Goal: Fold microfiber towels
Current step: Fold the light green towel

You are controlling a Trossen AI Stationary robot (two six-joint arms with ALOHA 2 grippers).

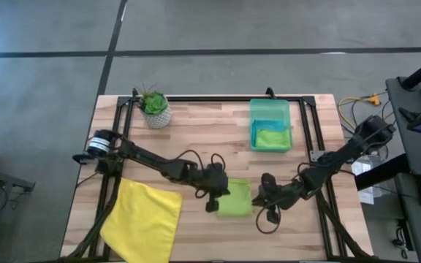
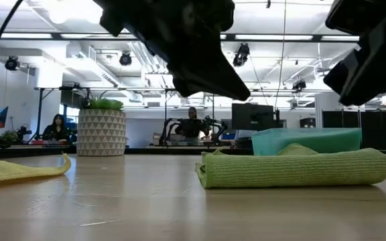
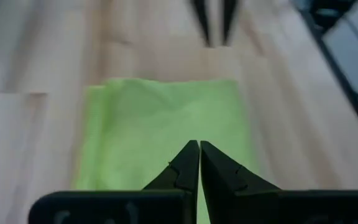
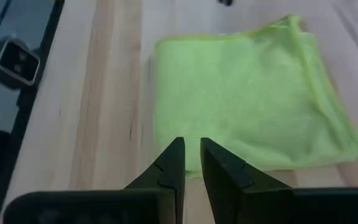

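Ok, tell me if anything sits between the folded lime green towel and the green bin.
Nothing visible does. The folded lime green towel lies between the left gripper and right gripper; only bare table separates it from the green bin. The potted plant stands off to the side.

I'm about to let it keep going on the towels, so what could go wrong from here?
1. Both end effectors, left and right, hang close either side of the folded lime green towel; a careless sweep could drag the fold open.
2. The two arms sit near each other there, so a crossing move risks a bump.
3. The yellow towel lies unfolded with a corner past the table edge and could slide off if nudged.
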